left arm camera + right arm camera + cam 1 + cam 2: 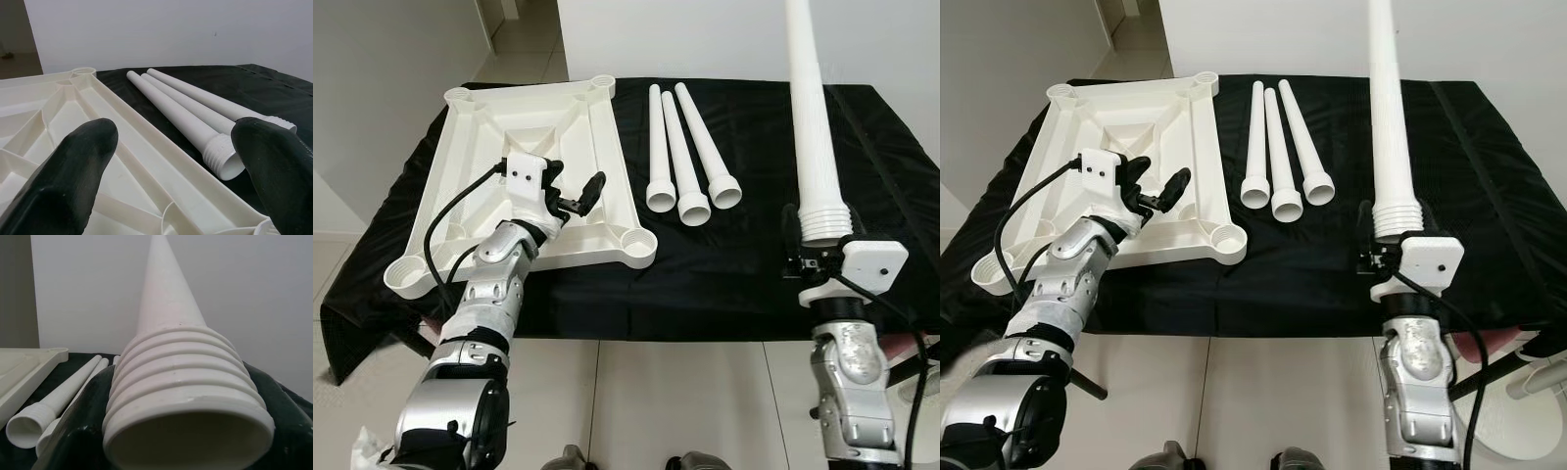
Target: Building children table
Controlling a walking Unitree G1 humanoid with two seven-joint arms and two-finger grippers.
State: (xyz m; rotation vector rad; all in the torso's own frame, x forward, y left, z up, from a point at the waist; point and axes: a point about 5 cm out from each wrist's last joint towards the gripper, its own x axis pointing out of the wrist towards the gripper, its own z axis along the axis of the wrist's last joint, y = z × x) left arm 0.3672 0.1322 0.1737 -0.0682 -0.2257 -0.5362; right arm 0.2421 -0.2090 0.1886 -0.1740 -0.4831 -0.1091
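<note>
Gripping the forward-pointing leg (815, 127) by its threaded end, the right gripper (818, 257) should swing it toward ten o'clock, into the tabletop's corner socket (634, 241), while the left gripper (570, 193) hovers wide open, empty.

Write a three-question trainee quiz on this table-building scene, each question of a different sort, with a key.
1. True or false: the right gripper holds a forward-pointing table leg by its threaded end.
2. How many loose legs lie on the black cloth? A) two B) three C) four
3. Fill in: the left gripper hovers open over the upturned ____.

Key: 1 true; 2 B; 3 tabletop.
</note>
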